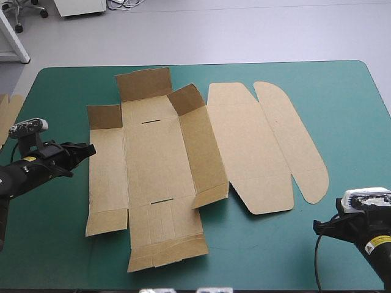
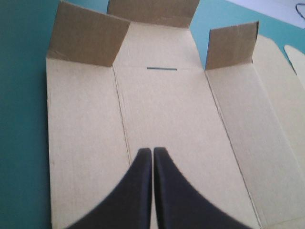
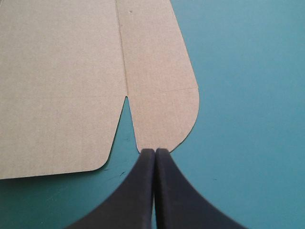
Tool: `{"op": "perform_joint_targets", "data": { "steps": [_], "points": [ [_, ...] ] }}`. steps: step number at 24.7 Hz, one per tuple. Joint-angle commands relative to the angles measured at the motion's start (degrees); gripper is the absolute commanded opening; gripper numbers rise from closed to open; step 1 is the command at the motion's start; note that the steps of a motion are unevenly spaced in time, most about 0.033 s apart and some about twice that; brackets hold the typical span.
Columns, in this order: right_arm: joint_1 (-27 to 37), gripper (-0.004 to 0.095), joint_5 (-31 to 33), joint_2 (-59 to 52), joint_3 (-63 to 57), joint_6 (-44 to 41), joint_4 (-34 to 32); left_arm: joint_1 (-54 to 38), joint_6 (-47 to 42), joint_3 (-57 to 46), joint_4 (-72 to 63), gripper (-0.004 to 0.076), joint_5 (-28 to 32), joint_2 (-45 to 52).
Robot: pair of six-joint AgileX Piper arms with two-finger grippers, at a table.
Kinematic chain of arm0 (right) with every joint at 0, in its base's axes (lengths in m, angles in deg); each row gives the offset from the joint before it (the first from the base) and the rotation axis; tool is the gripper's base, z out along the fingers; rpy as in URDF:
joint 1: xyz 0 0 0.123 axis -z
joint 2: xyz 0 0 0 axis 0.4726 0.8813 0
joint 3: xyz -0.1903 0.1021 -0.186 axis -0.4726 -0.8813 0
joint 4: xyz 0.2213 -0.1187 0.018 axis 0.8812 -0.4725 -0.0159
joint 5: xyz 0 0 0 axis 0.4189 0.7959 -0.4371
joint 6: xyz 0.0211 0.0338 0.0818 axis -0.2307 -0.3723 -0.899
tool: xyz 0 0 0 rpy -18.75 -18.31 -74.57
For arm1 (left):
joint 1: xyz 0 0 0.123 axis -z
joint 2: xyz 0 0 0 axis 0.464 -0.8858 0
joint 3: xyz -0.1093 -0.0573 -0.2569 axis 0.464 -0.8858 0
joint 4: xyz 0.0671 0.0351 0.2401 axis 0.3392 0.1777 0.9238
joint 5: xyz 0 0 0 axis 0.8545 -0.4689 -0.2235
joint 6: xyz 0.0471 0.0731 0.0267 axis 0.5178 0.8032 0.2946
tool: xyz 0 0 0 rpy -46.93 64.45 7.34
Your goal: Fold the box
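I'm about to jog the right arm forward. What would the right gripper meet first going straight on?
The rounded end flap of the brown box, lying just ahead of the shut right gripper. Height above the teal-green cover is unclear, so it might slide over the board.

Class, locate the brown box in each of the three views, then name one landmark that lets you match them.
High view: box at the middle of the table, mostly flat, some flaps raised.
Left wrist view: box ahead of the shut left gripper.
Right wrist view: box just ahead of the shut right gripper.
Shared landmark: the rounded lid flap.
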Motion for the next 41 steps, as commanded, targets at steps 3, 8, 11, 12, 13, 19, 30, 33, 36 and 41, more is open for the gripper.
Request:
{"op": "perform_joint_targets", "data": {
  "steps": [3,8,11,12,13,19,30,33,36,41],
  "points": [
    [0.08,-0.0019,-3.48,0.69,1.75,0.12,-0.42,-3.38,3.93,1.53,-7.41,0.001,-2.52,-3.73],
    [0.08,-0.0019,-2.44,0.69,1.75,0.12,-0.42,-8.26,6.04,1.53,-10.93,0.0011,-6.03,-6.56],
    [0.08,-0.0019,-2.19,0.69,1.75,0.12,-0.42,-10.55,6.26,1.53,-9.15,0.0011,-8.05,-8.42],
    [0.08,-0.0019,-2.05,0.69,1.75,0.12,-0.42,-11.25,6.5,1.53,-9.03,0.0011,-8.67,-8.99],
    [0.08,-0.0019,-1.95,0.69,1.75,0.12,-0.42,-11.89,6.8,1.53,-9.14,0.0011,-9.36,-9.66],
    [0.08,-0.0019,-1.47,0.69,1.75,0.12,-0.57,-12.69,7.79,1.53,-7.73,0.0011,-18.37,-12.17],
    [0.08,-0.0019,-1.48,0.69,1.75,0.12,-0.57,-21.1,21.17,-7.71,-23.68,0.0012,-23.51,-16.82],
    [0.08,-0.0019,-1.37,0.69,1.75,0.12,-0.57,-23.47,22.36,-7.82,-22.13,0.0012,-23.06,-19.14],
    [0.08,-0.0019,-1.37,0.69,1.75,0.12,-0.57,-25.96,22.36,-7.59,-20.7,0.0012,-23.05,-22.78],
    [0.08,-0.0019,-1.37,0.69,1.75,0.12,-0.57,-26.64,25.43,-7.46,-21.57,0.0012,-25.79,-25.76]
  ]
}}
